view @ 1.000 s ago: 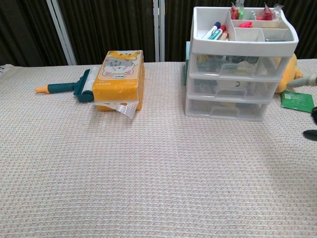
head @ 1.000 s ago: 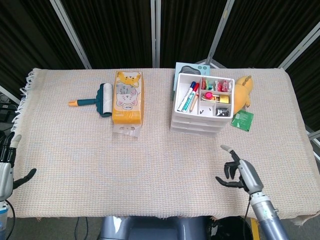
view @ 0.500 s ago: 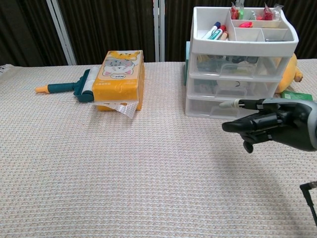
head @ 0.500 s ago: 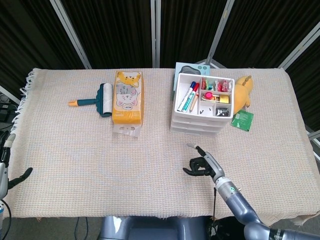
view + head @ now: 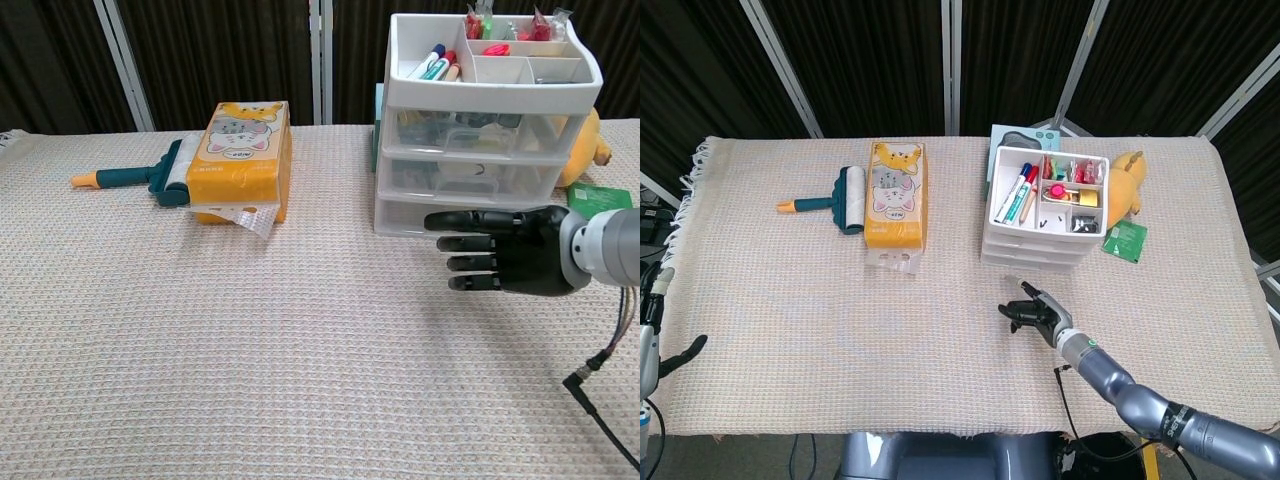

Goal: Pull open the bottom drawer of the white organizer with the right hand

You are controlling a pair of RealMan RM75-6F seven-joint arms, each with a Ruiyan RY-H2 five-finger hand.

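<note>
The white organizer (image 5: 1038, 215) (image 5: 470, 140) stands at the back right of the table, its three drawers pushed in and its top tray full of markers and small items. The bottom drawer (image 5: 420, 216) is partly covered by my right hand in the chest view. My right hand (image 5: 1033, 312) (image 5: 505, 250) hovers in front of that drawer, fingers stretched out side by side towards the left, holding nothing. A gap of bare cloth separates it from the organizer in the head view. My left hand (image 5: 652, 335) hangs at the table's front left edge, fingers apart, empty.
An orange tissue pack (image 5: 896, 194) (image 5: 241, 158) and a teal lint roller (image 5: 836, 200) (image 5: 150, 176) lie at the back left. A yellow plush toy (image 5: 1127, 181) and a green packet (image 5: 1125, 240) sit right of the organizer. A cable (image 5: 605, 355) trails from my right wrist.
My right hand has moved forward and left from the table's front right edge to just before the organizer, its fingers straightening out. The left hand has barely shifted.
</note>
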